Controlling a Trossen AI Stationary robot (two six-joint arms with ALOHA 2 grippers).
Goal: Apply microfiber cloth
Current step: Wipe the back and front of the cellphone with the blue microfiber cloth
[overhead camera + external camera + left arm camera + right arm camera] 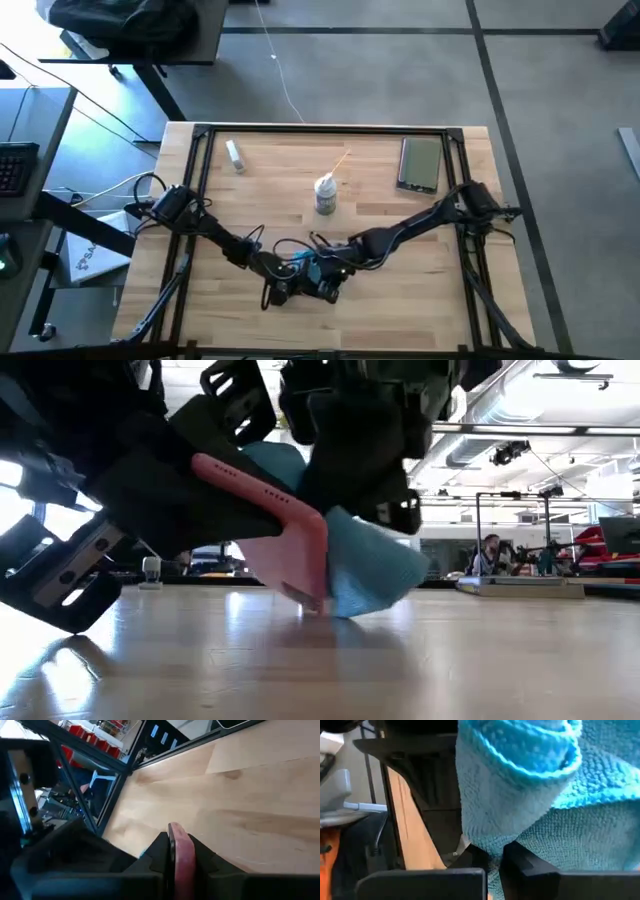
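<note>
Both claws meet at the lower centre of the bench, cloth against a pink phone.
Left claw: clamped on a pink phone, held tilted, its low end near the wood. Right claw: fingers narrow, pinching the microfiber cloth, which sits bunched against the phone just above the bench. Upper area of the high view, left to right: small white item, spray bottle, flat grey-green item, all well apart from the claws.
</note>
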